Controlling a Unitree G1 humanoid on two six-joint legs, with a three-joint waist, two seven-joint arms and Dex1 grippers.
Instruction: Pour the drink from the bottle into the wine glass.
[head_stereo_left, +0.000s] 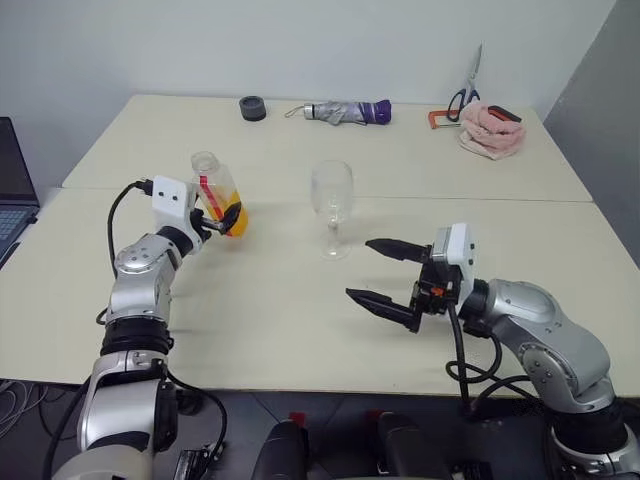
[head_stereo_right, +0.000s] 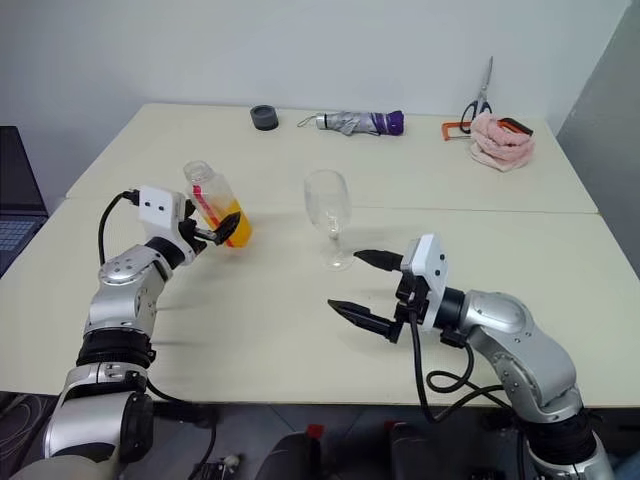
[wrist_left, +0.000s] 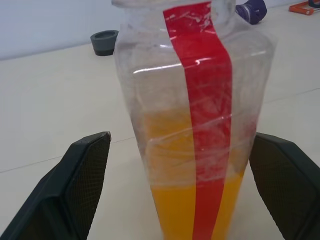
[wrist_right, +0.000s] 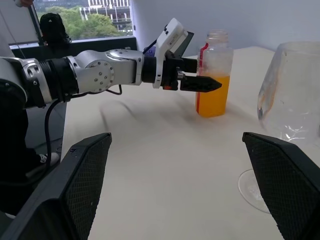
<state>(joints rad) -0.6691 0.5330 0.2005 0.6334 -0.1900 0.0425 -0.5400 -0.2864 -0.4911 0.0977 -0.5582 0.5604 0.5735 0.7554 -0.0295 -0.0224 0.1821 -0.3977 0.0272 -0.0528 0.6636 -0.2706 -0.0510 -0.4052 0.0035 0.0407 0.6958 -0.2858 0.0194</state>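
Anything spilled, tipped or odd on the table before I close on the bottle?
No spill shows. The bottle stands upright but has no cap on its neck, so its orange drink is exposed. The open left pincer straddles it, apart from both sides. The wine glass stands upright and empty.

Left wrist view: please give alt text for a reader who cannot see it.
A clear bottle with a red label strip, its lower part filled with orange drink, stands on the pale table between the left gripper's open black fingers, which don't touch it. A dark grey ring lies behind.
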